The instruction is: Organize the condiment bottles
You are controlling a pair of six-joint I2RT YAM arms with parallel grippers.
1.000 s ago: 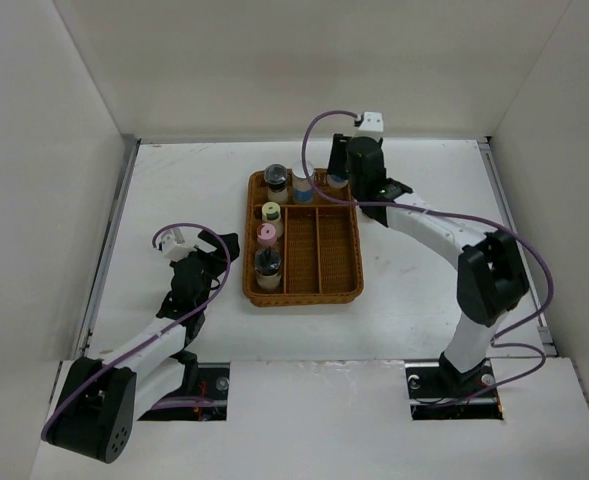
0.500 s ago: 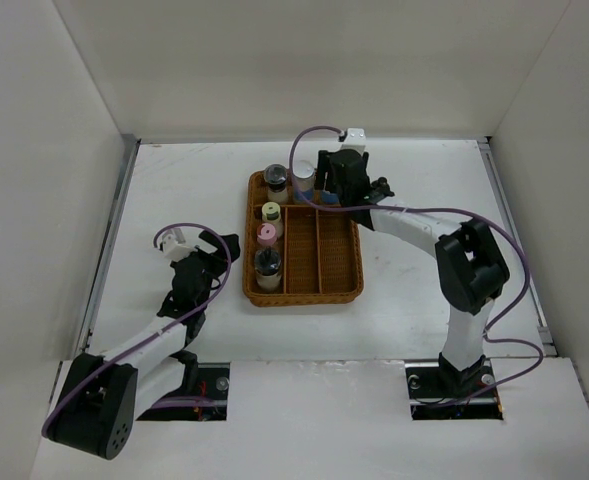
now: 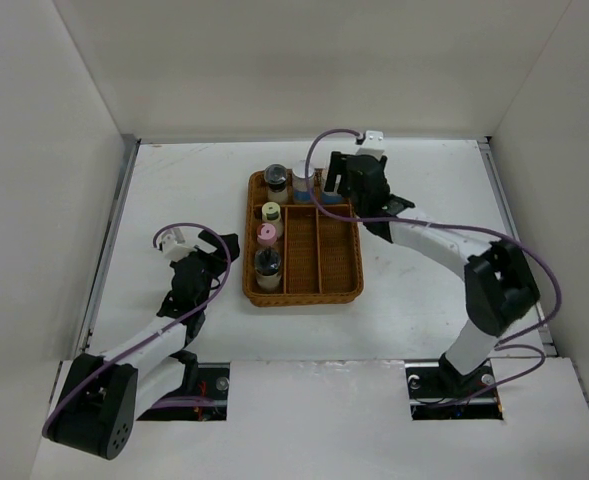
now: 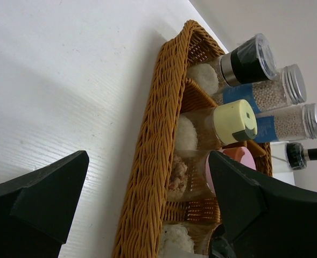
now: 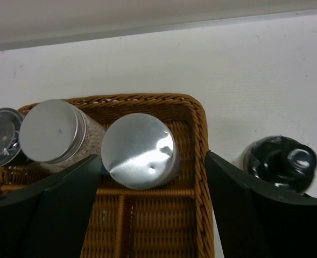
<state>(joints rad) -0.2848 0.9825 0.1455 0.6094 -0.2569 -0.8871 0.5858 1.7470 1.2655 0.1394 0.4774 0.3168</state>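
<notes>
- Left gripper [image 4: 147,161]: fingers released and spread wide, holding nothing; at 9 o'clock of the wicker tray [image 3: 339,270].
- Right gripper [image 5: 152,157]: fingers released, straddling silver-capped bottle A [image 5: 138,150] at the tray's 1 o'clock corner; no grasp.
- Silver-capped bottle B [image 5: 53,130]: in the tray, just beside A at 9 o'clock.
- Tray left column, 12 toward 6 o'clock: far black-capped jar [image 3: 276,178], yellow-capped jar [image 3: 271,211], pink-capped jar [image 3: 266,235], near black-capped jar [image 3: 267,262].
- Black-topped bottle [image 5: 279,161]: on the table [image 3: 174,180], outside the tray, 3 o'clock of A.
</notes>
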